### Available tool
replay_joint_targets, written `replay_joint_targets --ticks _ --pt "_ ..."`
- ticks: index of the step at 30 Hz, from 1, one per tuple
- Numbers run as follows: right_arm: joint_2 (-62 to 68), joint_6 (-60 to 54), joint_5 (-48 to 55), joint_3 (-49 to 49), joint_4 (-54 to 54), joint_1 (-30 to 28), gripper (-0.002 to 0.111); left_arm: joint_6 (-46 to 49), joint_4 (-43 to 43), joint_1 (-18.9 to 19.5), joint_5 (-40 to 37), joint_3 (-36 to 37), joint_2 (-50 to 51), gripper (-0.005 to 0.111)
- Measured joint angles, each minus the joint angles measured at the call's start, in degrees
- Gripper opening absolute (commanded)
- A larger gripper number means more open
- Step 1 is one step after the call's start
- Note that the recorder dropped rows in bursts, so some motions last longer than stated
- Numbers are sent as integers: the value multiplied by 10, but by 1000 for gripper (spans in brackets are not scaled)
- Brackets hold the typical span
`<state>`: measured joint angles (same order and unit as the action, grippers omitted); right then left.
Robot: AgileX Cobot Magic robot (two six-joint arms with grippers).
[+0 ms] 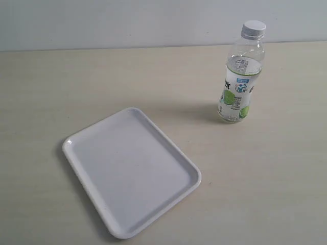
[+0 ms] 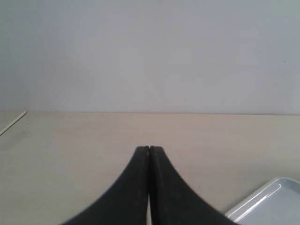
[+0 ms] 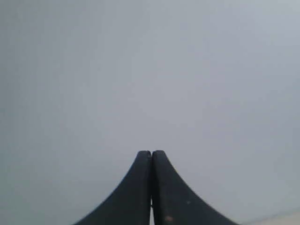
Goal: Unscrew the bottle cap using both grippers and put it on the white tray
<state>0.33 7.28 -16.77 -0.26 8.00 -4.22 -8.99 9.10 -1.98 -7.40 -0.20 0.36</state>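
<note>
Pale table [image 1: 46, 92] meets a grey wall [image 1: 102, 20]; the bottle [image 1: 239, 76] stands upright, bottle cap [image 1: 254, 29] on, apart from the white tray [image 1: 130, 171]. Left gripper [image 2: 149, 149] and right gripper [image 3: 151, 153] are clenched, empty

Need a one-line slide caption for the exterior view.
Upright bottle, bottle cap on, stands on the table apart from the white tray.

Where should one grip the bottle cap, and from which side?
Grip the cap by its round side wall, coming from above, jaws on opposite sides. It tops the upright bottle, with open space around, so this approach looks easiest.
</note>
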Motion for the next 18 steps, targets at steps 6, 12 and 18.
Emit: replay_joint_targets --ticks 6,12,18 --pt "0 7 -56 0 11 0 0 0 0 0 0 0 0 0" --pt "1 7 -47 0 -18 0 0 0 0 0 0 0 0 0" --pt "117 -8 -43 0 -47 0 0 0 0 0 0 0 0 0"
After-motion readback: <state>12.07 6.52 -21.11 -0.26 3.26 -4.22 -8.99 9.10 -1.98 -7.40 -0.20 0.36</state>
